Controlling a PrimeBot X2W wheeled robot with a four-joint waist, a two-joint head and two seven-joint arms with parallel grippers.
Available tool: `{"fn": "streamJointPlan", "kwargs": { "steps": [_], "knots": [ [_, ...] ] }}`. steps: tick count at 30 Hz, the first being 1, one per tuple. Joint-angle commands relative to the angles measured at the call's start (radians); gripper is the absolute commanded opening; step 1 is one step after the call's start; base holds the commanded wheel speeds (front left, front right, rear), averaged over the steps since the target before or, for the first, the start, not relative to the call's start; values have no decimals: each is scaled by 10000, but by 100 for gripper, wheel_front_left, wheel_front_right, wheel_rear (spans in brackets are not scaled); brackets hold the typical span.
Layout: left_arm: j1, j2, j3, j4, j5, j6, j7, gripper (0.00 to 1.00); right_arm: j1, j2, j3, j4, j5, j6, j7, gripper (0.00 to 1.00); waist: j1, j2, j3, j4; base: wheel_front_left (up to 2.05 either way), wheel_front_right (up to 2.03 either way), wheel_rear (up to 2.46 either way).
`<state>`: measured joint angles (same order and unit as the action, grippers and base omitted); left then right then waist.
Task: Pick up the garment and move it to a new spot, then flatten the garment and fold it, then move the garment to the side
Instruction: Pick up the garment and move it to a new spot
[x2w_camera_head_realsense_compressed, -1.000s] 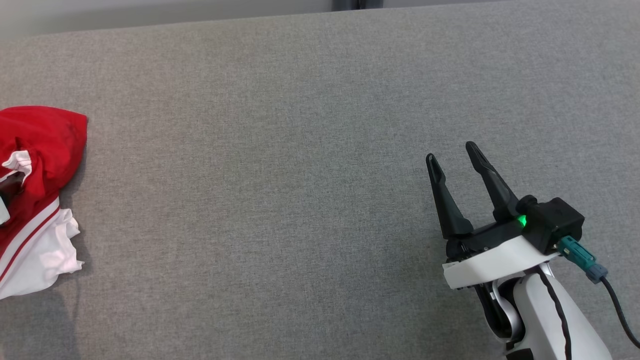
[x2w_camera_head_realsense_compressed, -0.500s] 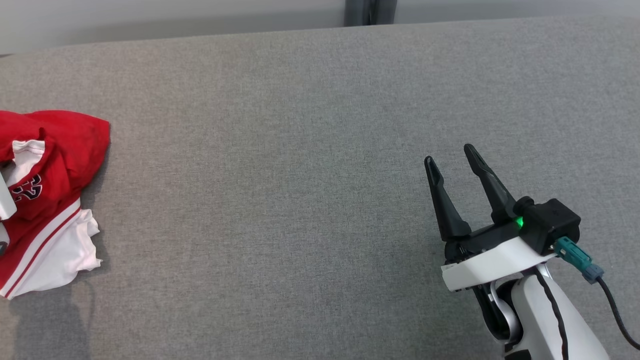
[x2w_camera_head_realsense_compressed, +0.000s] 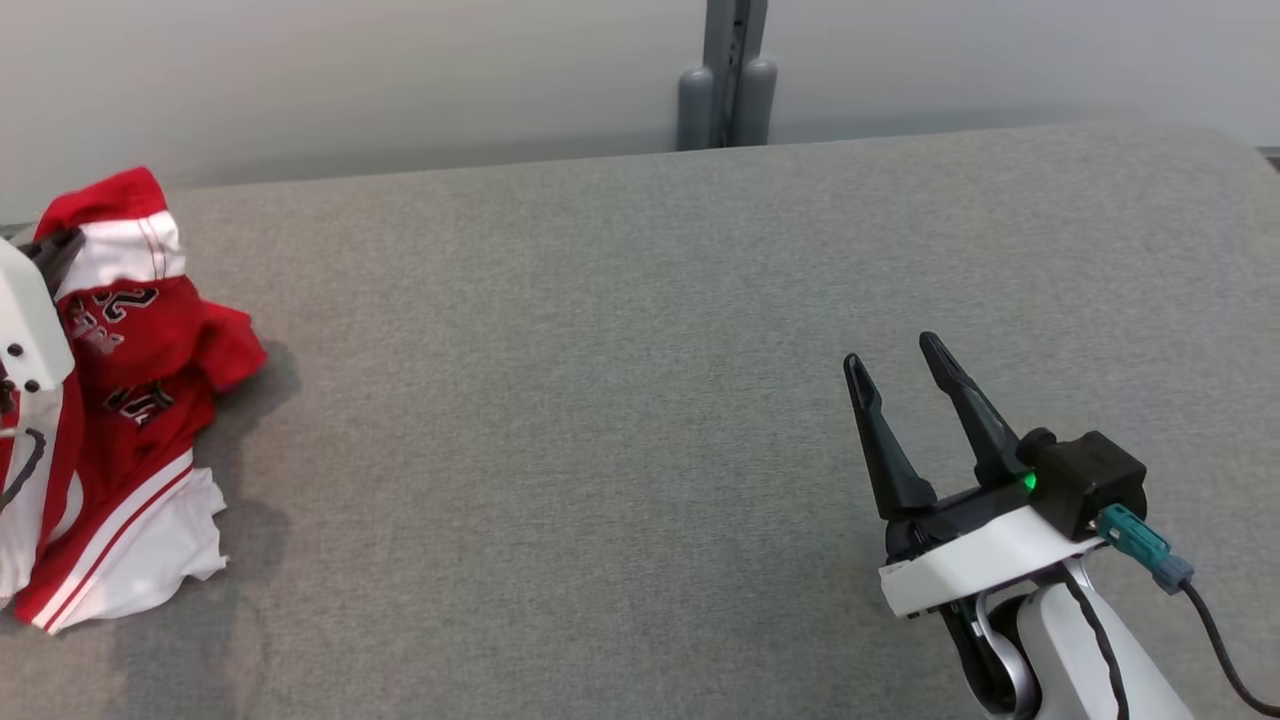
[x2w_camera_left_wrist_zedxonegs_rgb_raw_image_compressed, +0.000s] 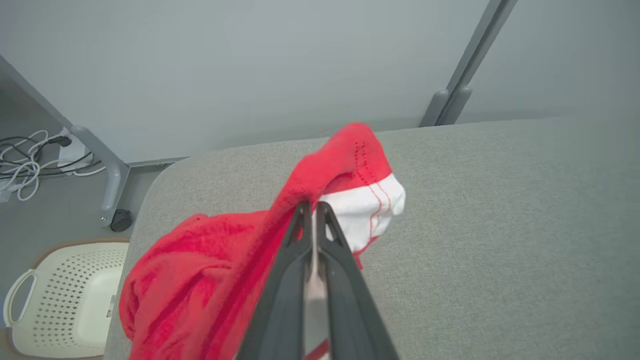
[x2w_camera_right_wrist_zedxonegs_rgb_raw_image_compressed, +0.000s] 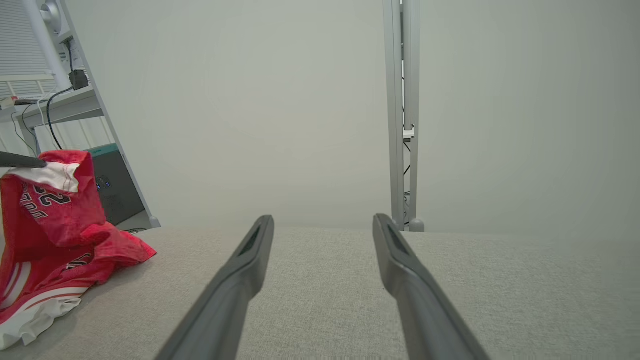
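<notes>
One garment (x2w_camera_head_realsense_compressed: 150, 380), red with white bands and dark numerals, was entered at the left edge of the grey padded surface (x2w_camera_head_realsense_compressed: 600, 400). Its upper part was raised in a peak and its white lower hem lay crumpled on the surface. The numerals were too creased for us to read with certainty.

One left gripper (x2w_camera_left_wrist_zedxonegs_rgb_raw_image_compressed: 314, 206), fingers (x2w_camera_left_wrist_zedxonegs_rgb_raw_image_compressed: 290, 260) pressed together on a fold of the garment where red cloth met a white band.

One right gripper (x2w_camera_head_realsense_compressed: 890, 352), jaws spread wide and holding nothing. We found it over the surface, well apart from the garment, with a green light (x2w_camera_head_realsense_compressed: 1027, 482) at its wrist.

One pale perforated basket (x2w_camera_left_wrist_zedxonegs_rgb_raw_image_compressed: 65, 295), on the floor (x2w_camera_left_wrist_zedxonegs_rgb_raw_image_compressed: 30, 210) beyond the surface's corner.

One grey upright post (x2w_camera_head_realsense_compressed: 725, 80), behind the far edge.
</notes>
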<state>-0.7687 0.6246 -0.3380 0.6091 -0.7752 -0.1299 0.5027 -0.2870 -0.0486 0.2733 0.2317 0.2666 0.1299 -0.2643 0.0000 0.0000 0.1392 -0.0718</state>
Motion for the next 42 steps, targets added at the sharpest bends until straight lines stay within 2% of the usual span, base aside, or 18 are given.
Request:
{"fn": "streamJointPlan", "kwargs": {
  "steps": [1,10,16,25,35,36,37,38,42],
  "knots": [
    [-247,97,-171,-409,-44,-5,34,0,148,-44,-31,-9,59,15,-2,100,0,0,-230,-268,0,0,0],
    [-354,-80,-781,-2027,-24,47,268,0,316,-40,-64,-10,162,15,-2,100,0,0,-549,-1125,0,0,0],
    [-580,-639,-1055,-2995,25,258,338,0,227,-40,-183,-53,217,15,-2,100,0,0,-466,-1926,0,0,0],
    [-1112,-1883,-1750,-3434,194,382,260,0,118,-33,-293,-215,439,15,-2,100,0,0,9,-3018,0,0,0],
    [-1384,-3727,-2842,-2405,138,167,-284,0,-32,-37,-277,-429,844,15,-2,100,0,0,760,-3666,0,0,0],
    [-1348,-3923,-2932,-2187,80,150,-344,22,-62,-37,-290,-441,873,15,-2,100,0,0,803,-3678,0,0,0],
    [-1310,-4115,-3038,-1984,28,120,-427,96,-72,-37,-302,-448,875,15,-2,100,0,0,833,-3681,0,0,0],
    [-1285,-4274,-3107,-1793,-31,95,-493,100,-71,-37,-313,-451,869,17,-2,100,0,0,860,-3678,0,0,0],
    [-1407,-4500,-3265,-1250,-171,32,-901,100,-108,-37,-402,-464,872,15,-2,100,0,0,891,-3491,0,0,0]
  ]
}}
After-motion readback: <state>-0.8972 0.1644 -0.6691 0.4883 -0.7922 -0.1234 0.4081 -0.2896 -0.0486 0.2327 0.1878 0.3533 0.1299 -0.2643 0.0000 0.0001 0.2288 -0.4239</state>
